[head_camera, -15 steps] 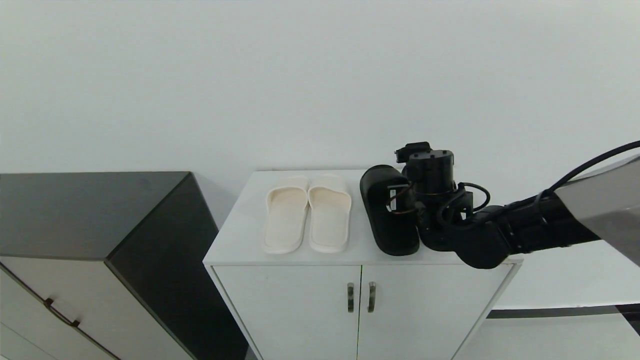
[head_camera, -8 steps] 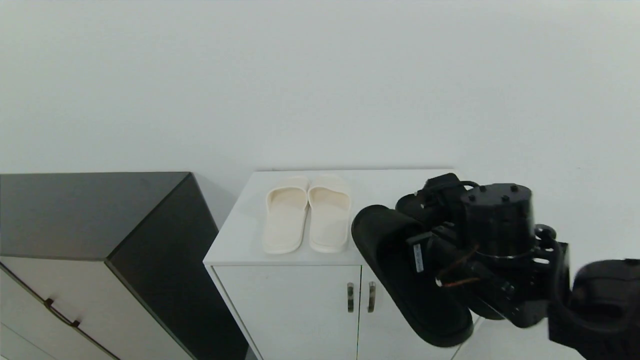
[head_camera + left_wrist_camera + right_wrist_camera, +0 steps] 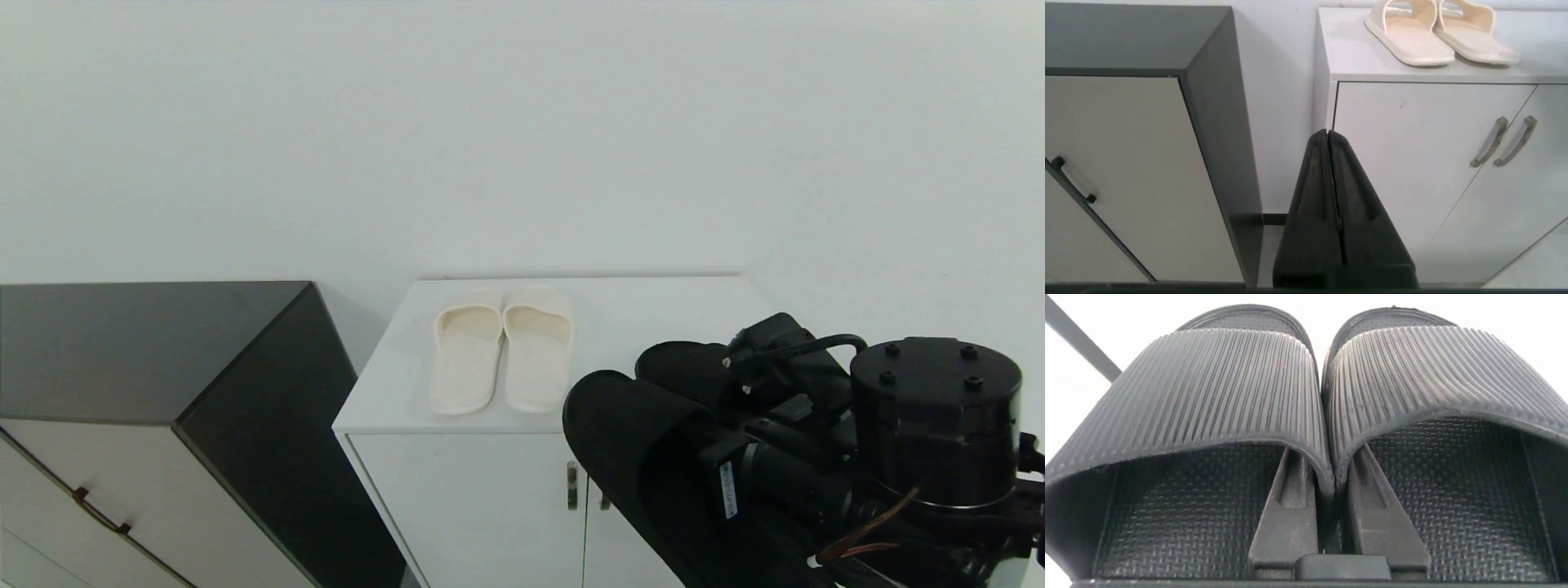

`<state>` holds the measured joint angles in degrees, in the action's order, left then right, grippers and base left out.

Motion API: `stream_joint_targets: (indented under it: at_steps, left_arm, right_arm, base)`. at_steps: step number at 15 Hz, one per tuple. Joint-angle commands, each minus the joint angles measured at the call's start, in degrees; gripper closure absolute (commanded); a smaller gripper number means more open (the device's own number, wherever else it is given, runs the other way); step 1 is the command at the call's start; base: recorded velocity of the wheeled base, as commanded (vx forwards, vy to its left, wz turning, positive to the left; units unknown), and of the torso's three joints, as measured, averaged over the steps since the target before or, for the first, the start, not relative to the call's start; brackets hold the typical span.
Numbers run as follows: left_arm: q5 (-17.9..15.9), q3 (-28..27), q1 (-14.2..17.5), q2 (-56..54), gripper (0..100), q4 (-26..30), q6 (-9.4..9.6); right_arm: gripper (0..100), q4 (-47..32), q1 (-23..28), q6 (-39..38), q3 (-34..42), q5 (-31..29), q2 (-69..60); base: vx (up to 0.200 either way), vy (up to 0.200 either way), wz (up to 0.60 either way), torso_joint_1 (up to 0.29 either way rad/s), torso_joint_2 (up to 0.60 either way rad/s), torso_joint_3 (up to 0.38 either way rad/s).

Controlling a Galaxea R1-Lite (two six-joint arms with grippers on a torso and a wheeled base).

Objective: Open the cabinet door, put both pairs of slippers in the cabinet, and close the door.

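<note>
1. Lower right of the head view: the right claw [image 3: 1327, 469] grips the black slippers [image 3: 629, 441], one finger inside each, pinching their inner walls together.
2. The cream slippers [image 3: 500, 347] lie side by side at centre frame, on top of the white cabinet [image 3: 465, 506], whose doors are closed.
3. The left claw [image 3: 1329, 155] is clenched on nothing, low in front of the white cabinet.

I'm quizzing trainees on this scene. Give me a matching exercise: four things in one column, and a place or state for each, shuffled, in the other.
1 black slippers
2 cream slippers
3 cabinet doors
4 left gripper

A on the cabinet top
B closed, handles side by side
C gripped by the right gripper
D fingers together, empty

Pairs: 1-C, 2-A, 3-B, 4-D
</note>
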<state>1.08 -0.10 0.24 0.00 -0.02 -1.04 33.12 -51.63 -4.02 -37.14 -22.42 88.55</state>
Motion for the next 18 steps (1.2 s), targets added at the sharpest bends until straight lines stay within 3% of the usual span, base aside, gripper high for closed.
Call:
stream_joint_targets:
  at_steps: [1, 9, 14, 18]
  left_arm:
    - [0.1, 0.0, 0.0, 0.1, 100, -0.1, -0.11]
    - [0.1, 0.0, 0.0, 0.1, 100, -0.1, -0.19]
    - [0.0, 0.0, 0.0, 0.1, 100, -0.1, -0.19]
    - [0.0, 0.0, 0.0, 0.1, 100, -0.1, -0.02]
  right_arm:
    - [100, 0.0, -0.1, 0.0, 0.3, 0.4, 0.1]
    - [100, 0.2, 1.0, 0.2, 0.7, 0.5, 0.0]
    - [100, 0.5, 1.1, 0.2, 3.0, 4.8, -1.7]
    - [100, 0.5, 1.9, 0.2, 3.2, 4.8, -0.7]
  base:
    - [-0.2, 0.0, 0.0, 0.002, 0.0, -0.002]
    - [-0.2, 0.0, 0.0, 0.001, 0.0, 0.001]
    - [0.0, 0.0, 0.0, 0.0, 0.0, 0.0]
    - [0.0, 0.0, 0.0, 0.0, 0.0, 0.0]
